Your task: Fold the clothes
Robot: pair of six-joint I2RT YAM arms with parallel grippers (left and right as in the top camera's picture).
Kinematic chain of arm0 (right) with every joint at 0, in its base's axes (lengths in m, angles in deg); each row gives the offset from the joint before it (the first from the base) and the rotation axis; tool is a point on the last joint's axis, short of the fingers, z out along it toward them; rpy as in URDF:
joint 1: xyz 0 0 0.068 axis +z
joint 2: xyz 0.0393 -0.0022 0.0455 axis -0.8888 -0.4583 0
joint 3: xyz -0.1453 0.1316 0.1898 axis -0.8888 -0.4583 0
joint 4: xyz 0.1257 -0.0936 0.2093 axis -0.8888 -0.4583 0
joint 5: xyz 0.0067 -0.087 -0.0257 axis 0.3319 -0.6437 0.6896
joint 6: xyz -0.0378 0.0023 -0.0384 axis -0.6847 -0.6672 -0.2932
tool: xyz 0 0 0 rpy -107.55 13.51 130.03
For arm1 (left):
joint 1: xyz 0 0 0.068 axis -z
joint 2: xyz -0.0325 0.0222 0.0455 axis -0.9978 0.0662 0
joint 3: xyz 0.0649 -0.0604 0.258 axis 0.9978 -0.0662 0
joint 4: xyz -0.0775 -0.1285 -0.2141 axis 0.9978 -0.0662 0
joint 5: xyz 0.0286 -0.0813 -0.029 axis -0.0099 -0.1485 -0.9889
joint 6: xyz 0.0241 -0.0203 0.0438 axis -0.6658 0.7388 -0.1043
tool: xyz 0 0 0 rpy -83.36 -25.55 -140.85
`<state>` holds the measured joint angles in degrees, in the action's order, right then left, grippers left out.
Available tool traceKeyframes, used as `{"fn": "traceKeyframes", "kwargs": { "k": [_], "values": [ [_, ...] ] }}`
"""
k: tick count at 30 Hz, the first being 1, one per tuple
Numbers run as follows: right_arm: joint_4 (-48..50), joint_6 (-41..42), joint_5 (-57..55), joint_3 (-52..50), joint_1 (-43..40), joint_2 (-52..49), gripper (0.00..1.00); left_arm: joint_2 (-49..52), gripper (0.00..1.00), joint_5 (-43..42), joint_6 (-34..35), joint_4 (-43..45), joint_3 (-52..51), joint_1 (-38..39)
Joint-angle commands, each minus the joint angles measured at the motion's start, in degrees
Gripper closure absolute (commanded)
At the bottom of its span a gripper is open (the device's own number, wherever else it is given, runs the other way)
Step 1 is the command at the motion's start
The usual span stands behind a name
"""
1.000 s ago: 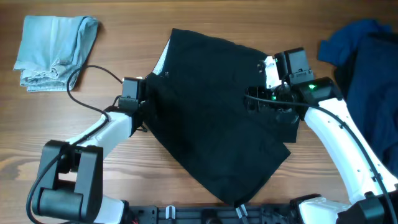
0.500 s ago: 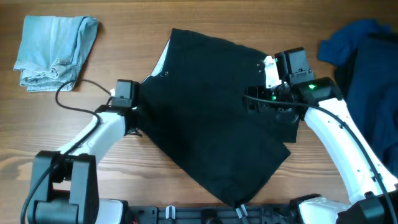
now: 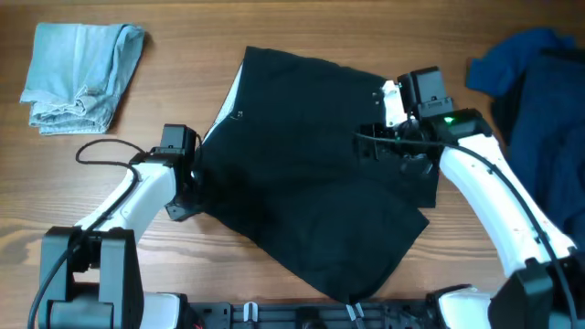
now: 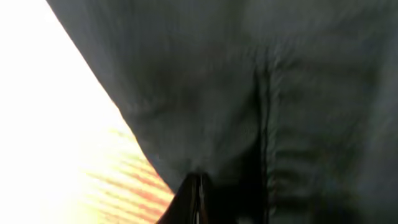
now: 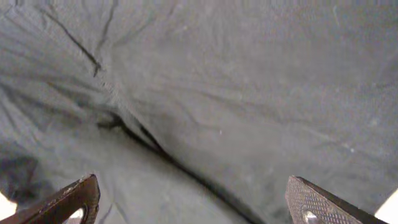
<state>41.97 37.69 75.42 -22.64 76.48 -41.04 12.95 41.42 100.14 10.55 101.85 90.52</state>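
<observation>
Overhead, the black garment [image 3: 311, 174] lies spread across the middle of the desk [image 3: 183, 55]. The left hand [image 3: 189, 183] is pressed together on the garment's left edge, and the right hand [image 3: 388, 146] is spread wide just above its right side. For a clean fold, the right hand should pinch the opposite edge before either arm lifts, so both edges travel together.

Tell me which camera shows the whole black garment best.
The overhead view: the black garment lies spread on the table, nearly full outline and pale inner band visible. The left wrist view shows only a seam and an edge at the shut left fingers; the right wrist view, just wrinkled cloth between the open right fingers.
</observation>
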Motion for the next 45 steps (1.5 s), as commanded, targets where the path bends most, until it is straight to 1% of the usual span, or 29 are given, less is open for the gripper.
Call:
{"fn": "traceKeyframes", "kwargs": {
  "k": [1,4,5,7,8,10,11,12,13,14,15,17,18,19,20,21,22,23,24,27,31,39,45],
  "values": [
    [3.0,-0.6,-0.7,0.7,-0.1,-3.9,0.04,-0.4,0.96,-7.6,0.7,-0.4,-0.9,-0.2],
    [4.7,1.3,-0.8,0.7,-0.3,-5.9,0.08,-3.5,0.93,-15.3,-1.4,-1.3,4.2,-0.2],
    [5.0,2.0,-0.8,0.7,-0.5,-6.0,0.09,-4.8,0.92,-16.7,-2.8,-2.5,7.0,0.0],
    [4.5,4.0,-0.8,1.3,-1.5,-5.9,0.11,-6.8,0.89,-16.7,-5.8,-4.0,12.2,0.8],
    [3.6,5.2,-0.8,1.9,-2.2,-5.9,0.12,-7.7,0.82,-16.6,-8.3,-3.8,15.3,1.5],
    [1.9,6.8,-0.7,2.9,-4.0,-6.0,0.14,-8.5,0.52,-15.7,-11.5,-2.7,19.7,2.5],
    [0.4,7.0,-0.8,3.6,-5.8,-6.0,0.16,-8.5,0.44,-15.5,-14.6,-0.7,22.0,3.0],
    [-0.4,7.1,-0.8,3.8,-7.1,-6.0,0.18,-8.5,0.43,-15.4,-16.3,1.3,22.6,3.2],
    [-1.0,7.5,-0.8,3.8,-8.6,-6.0,0.19,-8.3,0.37,-15.2,-17.6,4.2,22.6,3.4],
    [-1.5,7.8,-0.8,3.8,-10.1,-6.0,0.21,-7.8,0.37,-14.9,-17.7,6.6,22.6,3.4],
    [-2.4,7.7,-0.8,3.8,-12.3,-6.1,0.23,-6.4,0.46,-15.0,-17.7,10.0,22.6,3.7],
    [-3.0,6.3,-0.8,3.8,-15.3,-6.1,0.27,-3.5,0.53,-15.0,-17.8,14.6,22.6,4.5],
    [-3.1,5.6,-0.9,3.8,-17.1,-6.1,0.30,-1.5,0.64,-14.9,-17.8,16.9,22.6,5.0],
    [-3.0,5.2,-0.9,3.8,-18.9,-6.3,0.42,0.8,0.75,-14.9,-17.8,19.6,22.6,5.4],
    [-2.9,5.1,-0.9,3.8,-20.0,-6.5,0.56,3.0,0.80,-15.0,-17.8,22.2,22.6,5.7],
    [-2.8,4.9,-0.9,3.7,-21.0,-6.9,0.67,5.2,0.85,-15.0,-17.7,24.9,22.6,6.1],
    [-2.6,4.8,-0.9,3.7,-21.5,-7.3,0.80,7.0,0.91,-15.0,-17.7,26.9,22.6,6.3],
    [-2.4,4.8,-0.9,3.7,-21.7,-8.0,0.87,8.7,0.94,-15.0,-17.7,28.9,22.6,6.7],
    [-2.1,4.8,-0.9,3.6,-21.7,-8.8,0.90,10.9,0.96,-15.0,-17.7,31.1,22.6,7.3],
    [0.0,4.8,-1.0,3.1,-21.7,-11.5,0.95,16.2,0.96,-15.0,-17.8,36.1,22.6,8.5],
    [3.4,4.8,-1.2,2.9,-21.7,-15.7,0.96,21.4,0.96,-14.7,-19.1,40.8,22.6,8.8],
    [4.2,5.0,-5.6,2.9,-21.7,-22.3,0.96,27.8,0.96,-9.4,-20.6,43.5,22.6,8.8],
    [7.7,5.4,-7.4,2.9,-21.7,-27.7,0.96,31.0,0.96,-7.3,-20.5,46.8,22.6,8.2]
  ]
}}
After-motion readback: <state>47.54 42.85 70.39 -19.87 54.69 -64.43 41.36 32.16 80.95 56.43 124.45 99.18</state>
